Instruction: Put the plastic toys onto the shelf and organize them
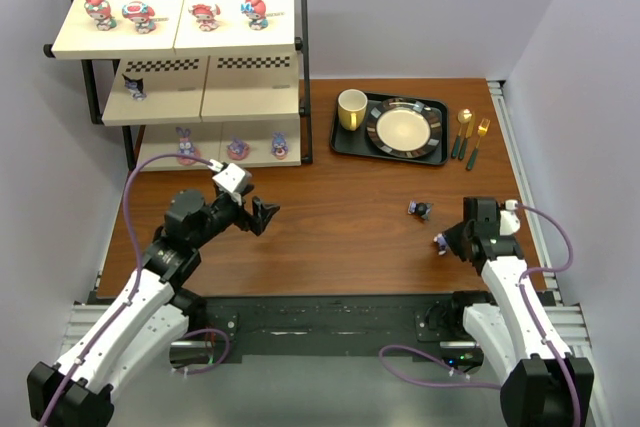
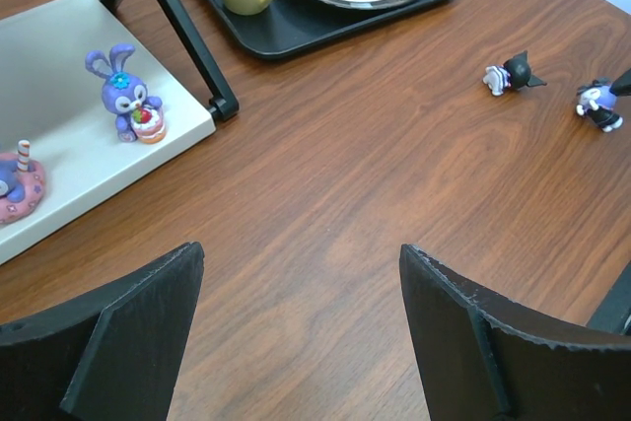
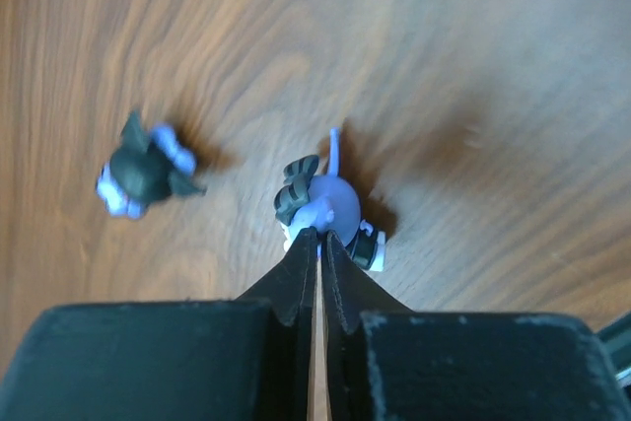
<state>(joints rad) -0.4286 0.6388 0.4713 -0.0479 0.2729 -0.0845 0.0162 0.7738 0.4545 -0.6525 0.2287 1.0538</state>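
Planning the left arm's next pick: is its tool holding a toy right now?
No: in the left wrist view the left tool stands wide open, with only the bare wooden table showing in its gap.

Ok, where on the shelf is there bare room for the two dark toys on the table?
Middle tier: bare from the dark figure at its left end to its right end. Top tier: the front strip, ahead of the four red figures, is free. Bottom tier, with three purple bunnies, is crowded.

High rear overview; low wrist views over the table (image 2: 345,244), dark toys (image 2: 513,74) in both.
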